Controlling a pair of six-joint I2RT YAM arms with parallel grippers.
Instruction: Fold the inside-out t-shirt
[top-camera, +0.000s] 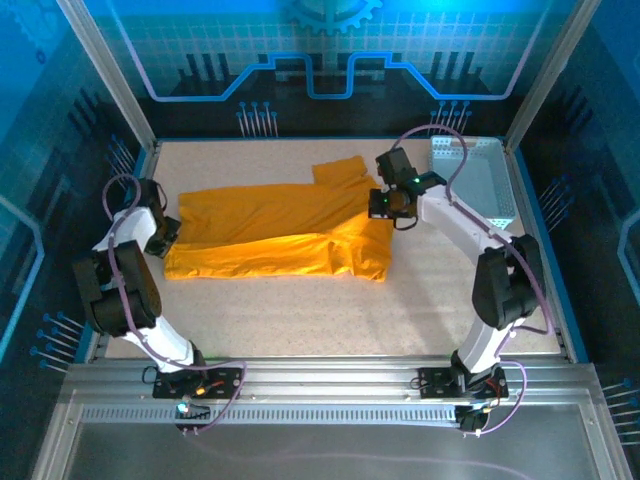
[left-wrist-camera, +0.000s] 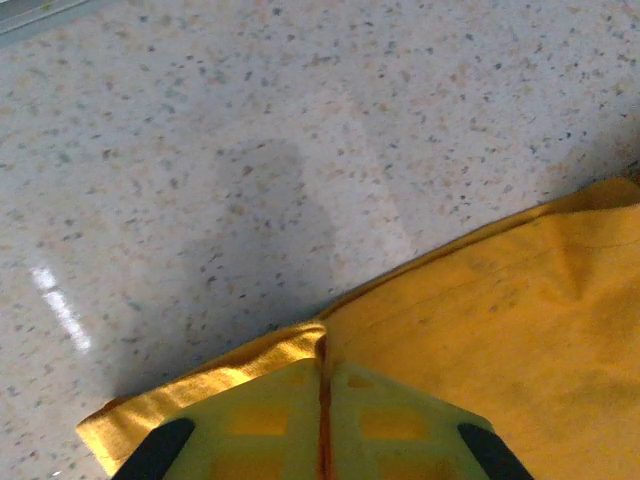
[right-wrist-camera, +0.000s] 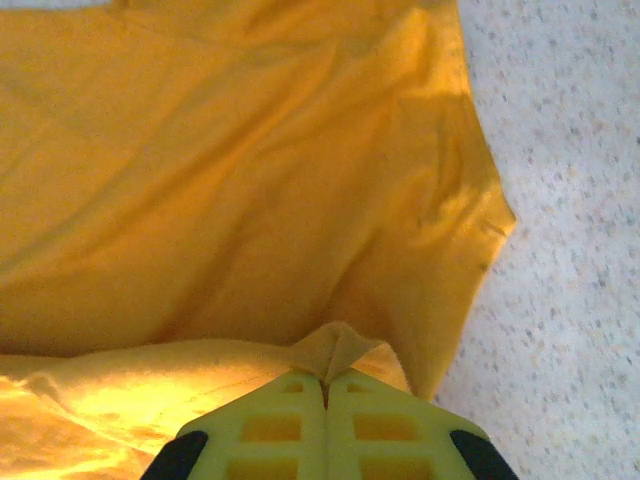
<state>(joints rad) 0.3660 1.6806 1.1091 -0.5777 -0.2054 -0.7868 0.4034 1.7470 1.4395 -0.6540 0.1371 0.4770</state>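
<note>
One perforated basket (top-camera: 482, 170) stands near the t-shirt (top-camera: 280, 235) spread on the table (top-camera: 430, 310).

t-shirt (top-camera: 280, 235): thin, soft orange-yellow cloth, matt and lightly creased, with a stitched hem at the edge.
tabletop (top-camera: 440, 300): pale speckled stone-like surface, smooth, with a faint sheen that catches streaks of light.
left end effector (left-wrist-camera: 323, 375): yellow-green moulded plastic fingers, matt, with square recesses and dark corner pieces.
right end effector (right-wrist-camera: 325, 385): the same matt yellow-green plastic.
basket (top-camera: 480, 185): pale perforated sheet, dull.
front rails (top-camera: 330, 375): ribbed silvery metal, satin.
arm casings (top-camera: 455, 225): smooth white and black shells.
</note>
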